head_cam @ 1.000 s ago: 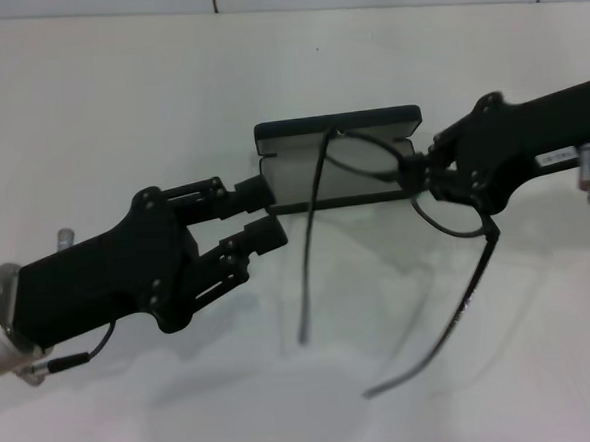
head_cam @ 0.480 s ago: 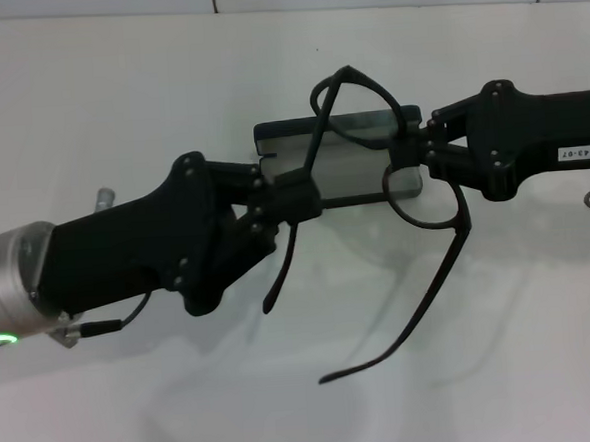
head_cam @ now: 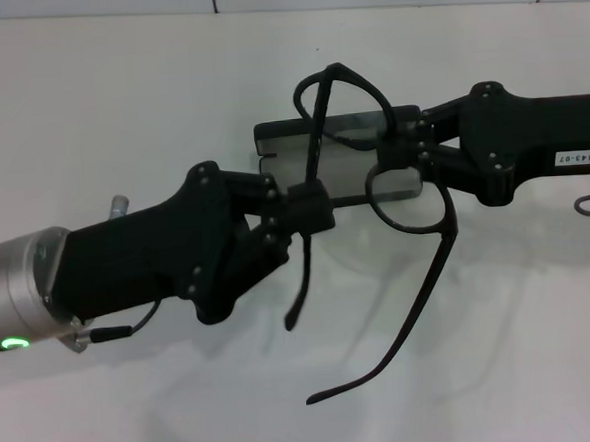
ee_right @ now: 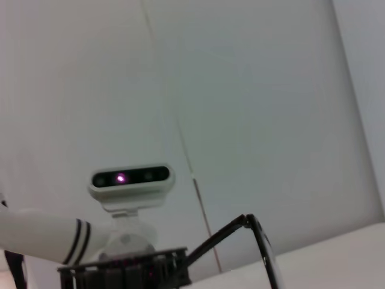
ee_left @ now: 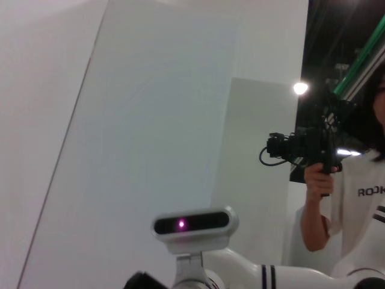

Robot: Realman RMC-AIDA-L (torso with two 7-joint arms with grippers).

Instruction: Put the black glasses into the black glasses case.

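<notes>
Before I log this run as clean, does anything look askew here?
Yes: the black glasses hang unfolded above the open black glasses case, tilted, both temple arms splayed downward. The right gripper pinches the frame's bridge and the left gripper clamps one temple, so they cannot lie flat inside.

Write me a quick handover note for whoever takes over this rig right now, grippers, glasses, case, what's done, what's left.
Left gripper: shut on one temple arm of the black glasses.
Right gripper: shut on the frame near the bridge.
Glasses: held in the air between both grippers, above the case, temples unfolded and hanging toward the robot.
Black glasses case: open on the table, grey lining showing.
Done: case opened, glasses picked up.
Left: fold the temples, lay the glasses in the case.
</notes>
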